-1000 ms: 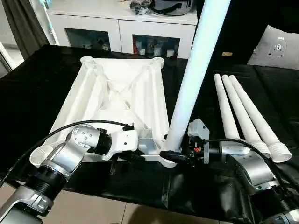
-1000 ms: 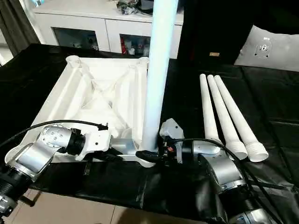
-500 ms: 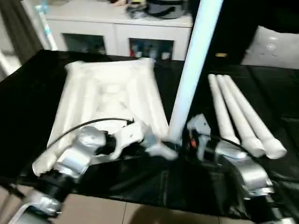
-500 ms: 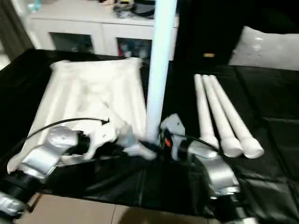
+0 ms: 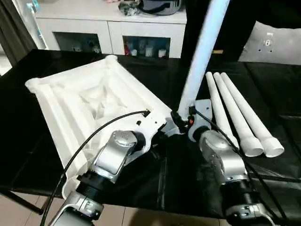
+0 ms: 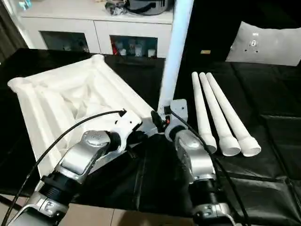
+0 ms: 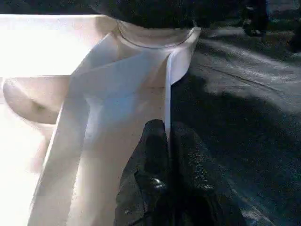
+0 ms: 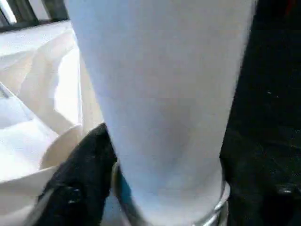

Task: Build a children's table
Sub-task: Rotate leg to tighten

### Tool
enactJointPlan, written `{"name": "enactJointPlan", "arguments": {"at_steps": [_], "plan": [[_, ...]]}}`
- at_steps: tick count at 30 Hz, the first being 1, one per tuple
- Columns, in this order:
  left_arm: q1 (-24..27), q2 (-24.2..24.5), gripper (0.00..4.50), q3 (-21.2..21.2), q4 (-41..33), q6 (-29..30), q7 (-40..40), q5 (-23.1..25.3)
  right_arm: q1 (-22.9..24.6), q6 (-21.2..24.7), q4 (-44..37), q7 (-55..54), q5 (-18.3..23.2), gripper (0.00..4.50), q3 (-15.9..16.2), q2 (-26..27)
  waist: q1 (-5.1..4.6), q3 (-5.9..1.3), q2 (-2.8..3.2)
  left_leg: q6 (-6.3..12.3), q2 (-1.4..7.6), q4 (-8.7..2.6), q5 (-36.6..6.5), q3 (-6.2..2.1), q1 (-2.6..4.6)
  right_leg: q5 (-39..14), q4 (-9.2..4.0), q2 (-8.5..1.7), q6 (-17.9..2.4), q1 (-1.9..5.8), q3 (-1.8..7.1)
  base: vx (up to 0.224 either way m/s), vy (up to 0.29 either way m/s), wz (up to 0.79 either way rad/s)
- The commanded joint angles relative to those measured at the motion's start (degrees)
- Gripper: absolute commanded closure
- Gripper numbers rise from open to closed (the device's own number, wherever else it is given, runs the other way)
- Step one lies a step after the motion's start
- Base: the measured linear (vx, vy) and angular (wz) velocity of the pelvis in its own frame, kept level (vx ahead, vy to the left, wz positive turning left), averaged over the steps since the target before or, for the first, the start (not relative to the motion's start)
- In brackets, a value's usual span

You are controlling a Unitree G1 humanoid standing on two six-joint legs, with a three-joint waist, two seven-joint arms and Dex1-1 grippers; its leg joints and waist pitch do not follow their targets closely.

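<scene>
The white table top [image 5: 84,99] lies ribbed side up on the black cloth, turned askew. One white leg [image 5: 200,56] stands upright in its near corner socket [image 7: 157,35], leaning slightly right. My left gripper [image 7: 167,155] is shut on a thin wall of the top's rim just beside that socket. My right gripper [image 5: 181,120] sits at the leg's base with a finger on either side. One finger [image 8: 80,179] lies against the leg and a small gap shows on the other side. Three more legs [image 5: 235,113] lie side by side to the right.
A white cabinet [image 5: 141,28] with glass doors stands behind the work table. A pale cushion [image 5: 277,44] rests at the back right. The black cloth [image 5: 282,94] hangs over the near edge, with tiled floor [image 5: 28,214] below. My left arm's cable [image 5: 89,141] arcs over the top.
The table top has swung round, its far end going left, with the upright leg still in its socket. Both arms have turned inward. The head camera has shifted too.
</scene>
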Motion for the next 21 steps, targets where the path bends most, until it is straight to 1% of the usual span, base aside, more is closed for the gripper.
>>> {"name": "enactJointPlan", "arguments": {"at_steps": [1, 2, 3, 4, 5, 6, 7, 8, 9, 10, 12, 13, 14, 15, 17, 18, 19, 20, 21], "plan": [[-3.7, 0.1, 4.50, -0.1, -2.7, -3.3, 1.1, 1.0, 1.7, 0.8, 2.7, 2.1, 1.0, 0.75, 2.4, 2.3, 0.31, -3.76, 0.19, 3.79, 2.05, -3.49, -6.0, -0.45, -0.38, -8.7, -3.96, -4.69, -12.7, 3.87, 2.35, 0.000, 0.000, 0.00], [-3.7, 0.3, 4.50, -0.3, -2.6, -3.3, 1.0, 1.0, 1.7, 0.7, 2.7, 2.1, 1.0, 0.75, 2.3, 2.2, 0.28, -3.69, 0.24, 3.64, 2.07, -3.55, -6.6, -0.48, -0.36, -9.6, -4.02, -4.71, -12.6, 3.83, 2.36, 0.000, 0.000, 0.00], [-3.5, 1.8, 4.50, -0.8, -2.2, -4.4, -0.2, 1.2, 2.2, -0.7, 1.8, 2.8, 0.7, 0.64, 1.9, 1.3, 0.17, -3.70, 0.36, 3.13, 2.09, -3.62, -7.9, -0.50, -0.32, -11.7, -4.17, -4.74, -12.2, 3.87, 2.38, 0.000, 0.000, 0.00], [-3.5, 1.9, 4.50, -0.8, -2.2, -4.4, -0.2, 1.2, 2.2, -0.7, 1.8, 2.8, 0.7, 0.64, 1.9, 1.3, 0.13, -3.67, 0.29, 3.03, 2.08, -3.63, -8.1, -0.50, -0.31, -12.0, -4.22, -4.70, -12.0, 3.85, 2.38, 0.000, 0.000, 0.00], [-3.5, 2.8, 4.50, -1.0, -1.8, -5.1, -1.0, 1.3, 2.7, -0.8, 0.8, 4.0, 1.2, 0.42, 1.7, 0.6, 0.16, -3.66, 0.30, 2.89, 2.09, -3.64, -8.2, -0.48, -0.27, -12.2, -4.25, -4.71, -11.9, 3.81, 2.44, 0.000, 0.000, 0.00], [-3.4, 4.0, 4.50, -1.4, -1.4, -6.1, -1.9, 1.6, 3.4, -1.0, -0.4, 5.5, 1.7, 0.31, 1.7, -0.5, 0.24, -3.67, 0.32, 2.89, 2.09, -3.62, -8.2, -0.48, -0.25, -12.1, -4.26, -4.73, -11.9, 3.78, 2.48, 0.000, 0.000, 0.00], [-3.3, 5.1, 4.50, -1.8, -1.2, -6.9, -3.1, 1.6, 4.2, -1.4, -1.9, 7.4, 2.2, 0.31, 1.9, -1.8, 0.30, -3.77, 0.36, 3.04, 2.05, -3.57, -7.8, -0.52, -0.31, -11.3, -4.11, -4.64, -11.8, 3.98, 2.47, 0.000, 0.000, 0.00], [-3.2, 5.6, 4.50, -2.0, -1.2, -7.3, -3.7, 1.5, 4.6, -1.5, -2.6, 8.3, 2.5, 0.25, 2.0, -2.4, 0.36, -3.79, 0.38, 3.15, 2.15, -3.60, -7.7, -0.52, -0.29, -10.8, -4.07, -4.71, -11.8, 3.96, 2.49, 0.000, 0.000, 0.00], [-2.8, 7.3, 4.50, -2.6, -1.2, -9.0, -6.3, 1.3, 6.4, -1.9, -5.6, 12.0, 3.8, 0.14, 1.9, -4.7, 0.45, -3.80, 0.19, 3.45, 2.17, -3.56, -7.5, -0.48, -0.29, -10.2, -4.11, -4.71, -12.0, 4.01, 2.48, 0.000, 0.000, 0.00], [-2.6, 7.8, 4.50, -2.9, -1.2, -9.6, -7.3, 1.3, 7.0, -2.3, -6.5, 13.4, 4.1, 0.06, 1.8, -5.6, 0.67, -3.85, 0.29, 3.86, 2.21, -3.54, -6.7, -0.55, -0.42, -9.1, -3.87, -4.78, -11.9, 4.11, 2.54, 0.000, 0.000, 0.00], [-2.2, 8.9, 4.50, -3.4, -1.2, -10.4, -9.2, 1.2, 8.0, -3.1, -7.9, 15.8, 4.7, 0.06, 1.8, -7.2, 0.73, -3.85, 0.35, 4.25, 2.25, -3.44, -6.2, -0.39, -0.31, -8.6, -3.80, -4.83, -12.5, 3.91, 2.54, 0.000, 0.000, 0.00], [-1.6, 10.8, 4.50, -4.4, -1.2, -12.2, -11.9, 0.9, 9.2, -3.7, -9.5, 20.0, 5.3, 0.06, 1.9, -10.0, 0.97, -3.74, 0.43, 4.30, 2.22, -3.44, -6.4, -0.41, -0.33, -9.4, -3.87, -4.79, -12.4, 3.93, 2.53, 0.000, 0.000, 0.00], [-1.6, 10.8, 4.50, -4.4, -1.2, -12.2, -11.9, 0.9, 9.2, -3.7, -9.5, 20.0, 5.3, 0.06, 1.9, -10.0, 1.08, -3.71, 0.41, 4.46, 2.26, -3.46, -6.8, -0.41, -0.28, -10.0, -3.98, -4.80, -12.3, 3.91, 2.52, 0.000, 0.000, 0.00], [-0.6, 13.5, 4.50, -5.8, -1.4, -16.3, -16.7, 0.1, 10.5, -3.8, -11.3, 25.9, 6.5, 0.06, 2.3, -13.6, 1.49, -3.66, 0.44, 4.67, 2.32, -3.47, -7.2, -0.44, -0.23, -11.0, -4.06, -4.81, -12.0, 3.89, 2.54, 0.000, 0.000, 0.00], [0.1, 15.3, 4.50, -6.5, -1.4, -17.4, -19.6, -0.5, 11.0, -4.1, -12.1, 29.5, 6.6, 0.06, 3.0, -16.1, 1.81, -3.60, 0.43, 4.54, 2.41, -3.47, -7.5, -0.34, -0.08, -11.4, -4.06, -4.88, -11.8, 3.70, 2.66, 0.000, 0.000, 0.00], [0.5, 16.7, 4.50, -7.2, -1.4, -19.6, -21.9, -0.7, 11.2, -4.4, -12.3, 31.6, 6.6, 0.06, 3.7, -17.7, 2.12, -3.62, 0.54, 4.27, 2.45, -3.50, -7.6, -0.29, 0.05, -11.2, -3.92, -4.83, -12.1, 3.59, 2.68, 0.000, 0.000, 0.00], [0.7, 17.2, 4.50, -7.4, -1.3, -20.7, -22.8, -0.8, 11.3, -4.5, -12.5, 32.4, 6.6, 0.06, 3.9, -18.4, 2.23, -3.56, 0.52, 4.24, 2.43, -3.59, -7.9, -0.45, 0.00, -11.7, -3.98, -4.78, -12.1, 3.57, 2.56, 0.000, 0.000, 0.00], [1.1, 18.3, 4.50, -8.0, -1.5, -21.7, -24.5, -0.8, 11.2, -5.7, -12.3, 33.5, 5.9, 0.06, 4.6, -19.5, 2.16, -3.53, 0.45, 4.11, 2.43, -3.62, -8.2, -0.35, -0.02, -12.0, -4.03, -4.75, -12.0, 3.62, 2.59, 0.000, 0.000, 0.00], [1.4, 19.1, 4.50, -8.4, -1.7, -22.1, -25.7, -0.9, 11.2, -6.6, -12.2, 34.4, 5.3, 0.06, 5.3, -20.4, 2.26, -3.48, 0.59, 3.75, 2.53, -3.66, -8.7, -0.39, 0.07, -12.6, -4.04, -4.90, -11.9, 3.51, 2.61, 0.000, 0.000, 0.00]]}}
